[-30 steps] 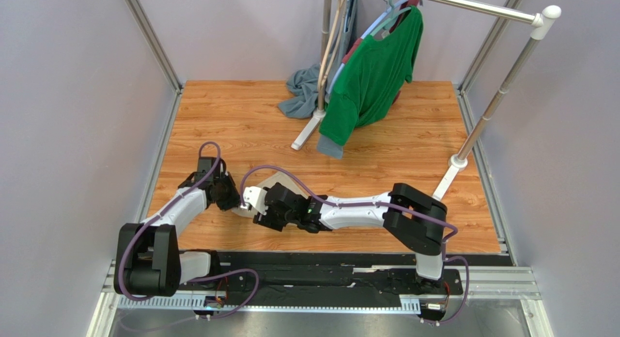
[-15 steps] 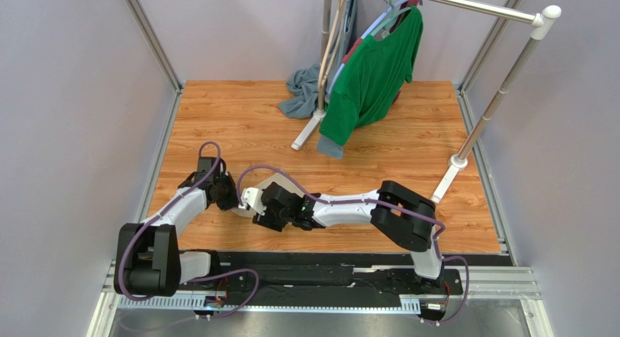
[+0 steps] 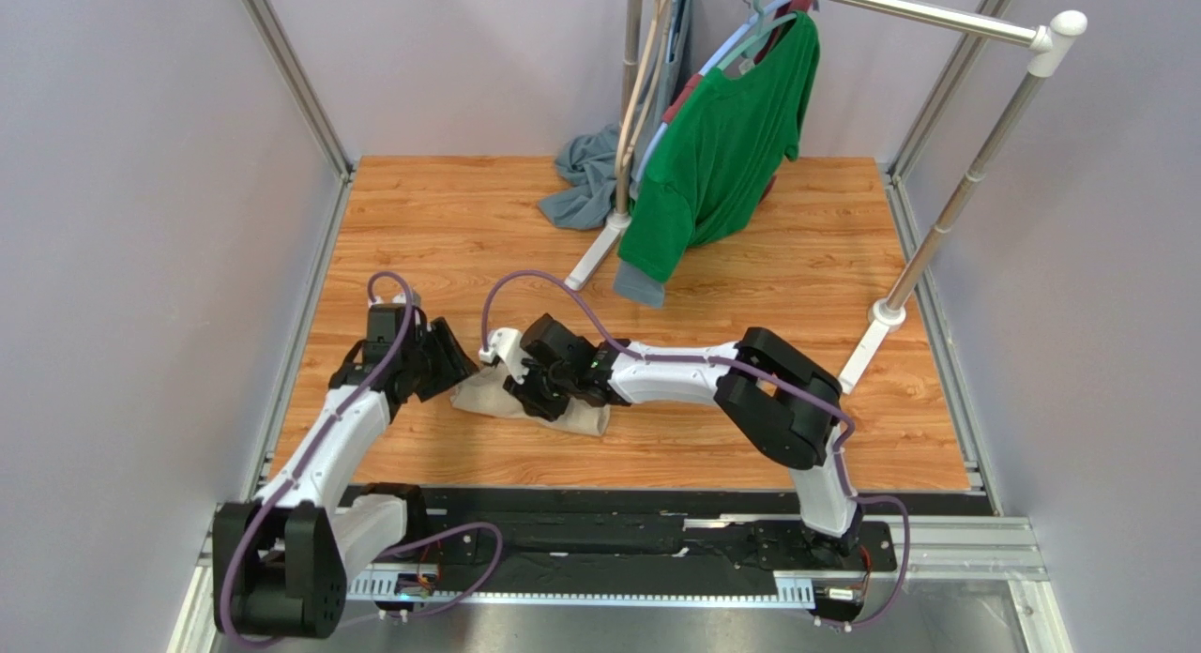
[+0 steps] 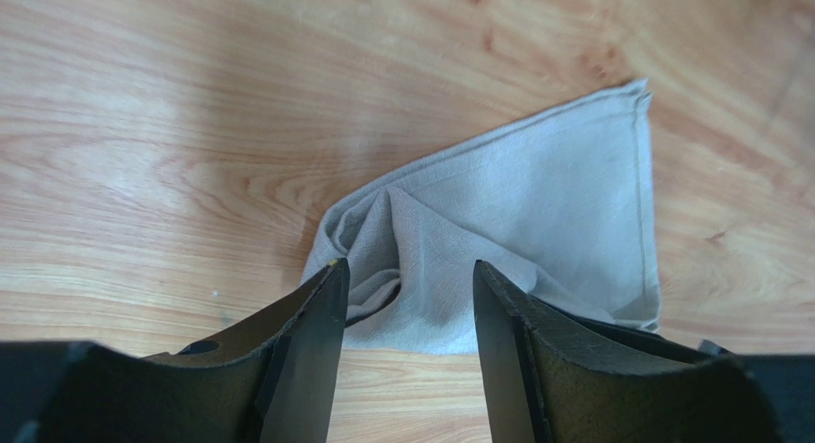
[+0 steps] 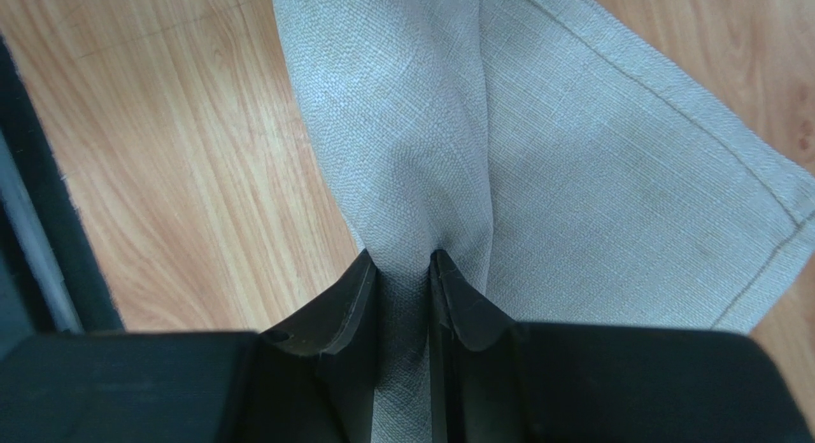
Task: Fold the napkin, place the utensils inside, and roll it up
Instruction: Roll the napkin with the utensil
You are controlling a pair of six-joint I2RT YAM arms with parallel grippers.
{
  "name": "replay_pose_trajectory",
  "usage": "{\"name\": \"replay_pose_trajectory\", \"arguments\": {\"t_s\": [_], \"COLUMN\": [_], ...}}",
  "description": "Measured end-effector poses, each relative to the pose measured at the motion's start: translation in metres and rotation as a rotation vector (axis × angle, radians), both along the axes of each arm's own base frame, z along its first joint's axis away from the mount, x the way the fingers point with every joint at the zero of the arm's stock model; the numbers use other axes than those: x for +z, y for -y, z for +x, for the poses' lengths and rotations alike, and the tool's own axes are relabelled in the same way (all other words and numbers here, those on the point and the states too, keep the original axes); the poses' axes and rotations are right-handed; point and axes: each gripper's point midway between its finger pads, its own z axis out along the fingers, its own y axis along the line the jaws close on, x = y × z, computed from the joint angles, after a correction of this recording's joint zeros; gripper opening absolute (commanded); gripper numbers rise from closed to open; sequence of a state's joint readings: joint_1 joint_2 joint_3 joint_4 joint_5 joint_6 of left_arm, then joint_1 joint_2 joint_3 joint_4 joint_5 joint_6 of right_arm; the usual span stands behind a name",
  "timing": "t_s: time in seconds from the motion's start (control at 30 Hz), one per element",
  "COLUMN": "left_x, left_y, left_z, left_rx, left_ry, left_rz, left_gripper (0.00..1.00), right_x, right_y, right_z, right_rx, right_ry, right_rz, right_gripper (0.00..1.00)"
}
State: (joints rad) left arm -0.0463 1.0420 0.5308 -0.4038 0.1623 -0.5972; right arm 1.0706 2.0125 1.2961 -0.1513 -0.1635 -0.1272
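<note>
The beige napkin (image 3: 578,418) lies bunched and folded on the wooden table between the two grippers. In the right wrist view my right gripper (image 5: 402,262) is shut on a raised fold of the napkin (image 5: 574,147), the cloth pinched between both fingers. From above, the right gripper (image 3: 526,394) sits on top of the cloth. My left gripper (image 4: 407,276) stands open just off the napkin's (image 4: 545,223) crumpled left end, with nothing between its fingers; the top view has the left gripper (image 3: 448,358) beside the cloth. The utensils are hidden.
A green shirt (image 3: 726,132) hangs from a rack at the back, with a grey-blue cloth (image 3: 581,175) heaped beside it. The rack's white foot (image 3: 595,252) and right post base (image 3: 885,313) stand on the table. Grey walls close in both sides.
My left gripper has opened and lifted a little. The right gripper has shut on a fold of the cloth and moved down a little.
</note>
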Motion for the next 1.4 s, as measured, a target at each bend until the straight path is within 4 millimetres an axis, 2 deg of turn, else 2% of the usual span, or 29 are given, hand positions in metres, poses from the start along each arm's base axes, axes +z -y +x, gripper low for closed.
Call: {"name": "replay_pose_trajectory", "arguments": {"t_s": [0.17, 0.37, 0.63, 0.73, 0.87, 0.9, 0.93, 0.97, 1.0, 1.03, 1.1, 1.2, 1.23, 1.4], "left_x": [0.023, 0.002, -0.001, -0.003, -0.009, -0.01, -0.013, -0.016, -0.018, -0.021, -0.025, -0.028, -0.028, -0.029], "left_y": [-0.005, -0.004, -0.001, 0.001, 0.002, 0.003, 0.003, 0.004, 0.005, 0.006, 0.007, 0.007, 0.007, 0.008], "left_z": [0.005, -0.01, -0.011, -0.009, -0.007, -0.006, -0.006, -0.007, -0.007, -0.008, -0.008, -0.006, -0.004, 0.003], "left_rx": [0.025, 0.023, 0.006, 0.001, -0.006, -0.008, -0.012, -0.017, -0.02, -0.024, -0.029, -0.031, -0.032, -0.038], "left_ry": [0.125, 0.082, 0.097, 0.095, 0.077, 0.071, 0.063, 0.051, 0.04, 0.026, 0.001, -0.036, -0.044, -0.077], "left_rz": [0.011, 0.01, -0.007, -0.012, -0.017, -0.019, -0.021, -0.024, -0.028, -0.031, -0.033, -0.029, -0.029, -0.027], "left_gripper": [0.59, 0.6, 0.6, 0.56, 0.37, 0.33, 0.21, 0.16, 0.11, 0.02, 0.0, 0.0, 0.0, 0.0], "right_x": [0.001, 0.002, 0.003, 0.002, 0.002, 0.003, 0.002, 0.003, 0.003, 0.003, 0.002, 0.009, 0.011, 0.022], "right_y": [0.002, 0.003, 0.004, 0.004, 0.004, 0.004, 0.004, 0.005, 0.005, 0.005, 0.006, 0.007, 0.008, 0.016], "right_z": [0.001, 0.004, 0.006, 0.006, 0.003, 0.002, 0.001, 0.0, -0.001, -0.001, -0.002, -0.005, -0.005, -0.007], "right_rx": [0.0, 0.006, 0.034, 0.044, 0.058, 0.06, 0.061, 0.062, 0.063, 0.062, 0.06, 0.061, 0.055, 0.014], "right_ry": [-0.154, -0.377, -0.581, -0.623, -0.672, -0.678, -0.684, -0.689, -0.694, -0.697, -0.698, -0.708, -0.698, -0.622], "right_rz": [0.025, 0.078, 0.128, 0.134, 0.135, 0.135, 0.133, 0.131, 0.129, 0.127, 0.123, 0.122, 0.116, 0.076], "right_gripper": [0.09, 0.06, 0.06, 0.06, 0.09, 0.13, 0.17, 0.22, 0.33, 0.39, 0.52, 0.58, 0.66, 0.68]}}
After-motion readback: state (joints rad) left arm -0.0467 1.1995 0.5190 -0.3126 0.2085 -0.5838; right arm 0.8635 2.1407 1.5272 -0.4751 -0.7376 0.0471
